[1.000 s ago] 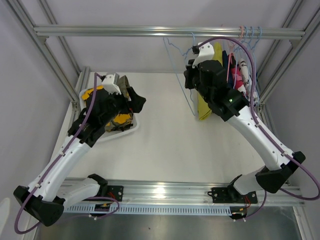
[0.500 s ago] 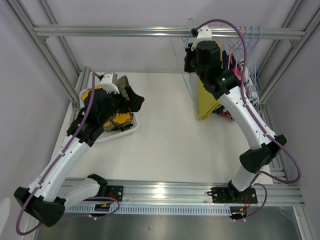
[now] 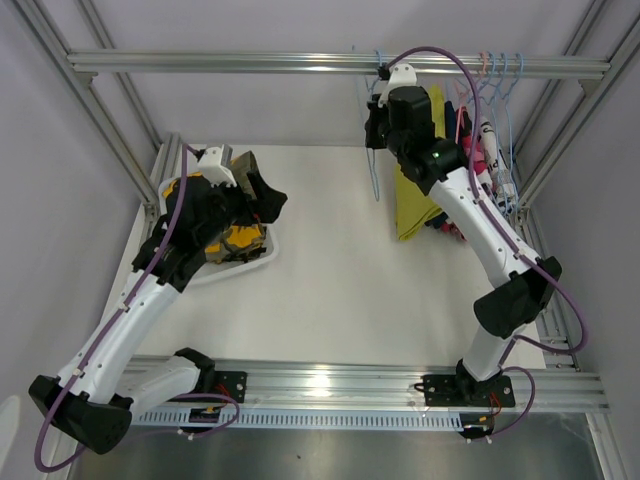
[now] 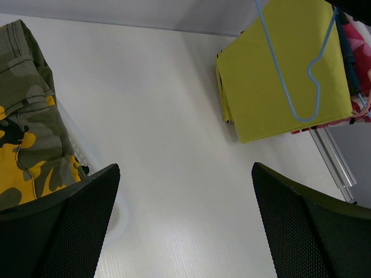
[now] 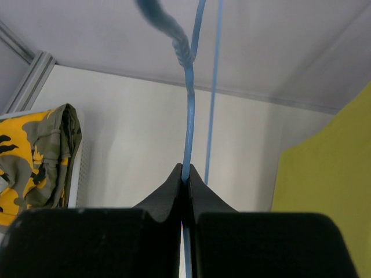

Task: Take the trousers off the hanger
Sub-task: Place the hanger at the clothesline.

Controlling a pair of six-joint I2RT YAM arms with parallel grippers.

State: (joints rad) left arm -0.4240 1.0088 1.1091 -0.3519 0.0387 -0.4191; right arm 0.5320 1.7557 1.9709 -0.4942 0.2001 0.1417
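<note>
Left gripper [image 4: 185,174]: jaws spread to their widest and holding nothing, hovering over the white tray [image 3: 246,270].
Camouflage trousers [image 4: 23,145]: off any hanger, lying crumpled in the tray.
Right gripper [image 5: 185,174]: pinched fully closed on the wire of a bare blue hanger [image 5: 188,127], raised close under the top rail [image 3: 250,62].
Yellow trousers [image 4: 255,98]: draped on a hanger at the far right, with the navy pair [image 4: 342,40] and pink-red patterned pair [image 4: 355,46] just behind.
Risk: the grip on the thin wire is narrow, so the hanger could twist or slip. A swing could snag the yellow pair. Whether its hook has caught the rail cannot be told.
Change: the right arm has shifted a little and dipped slightly near the rail, carrying the hanger. The left arm barely moved.
</note>
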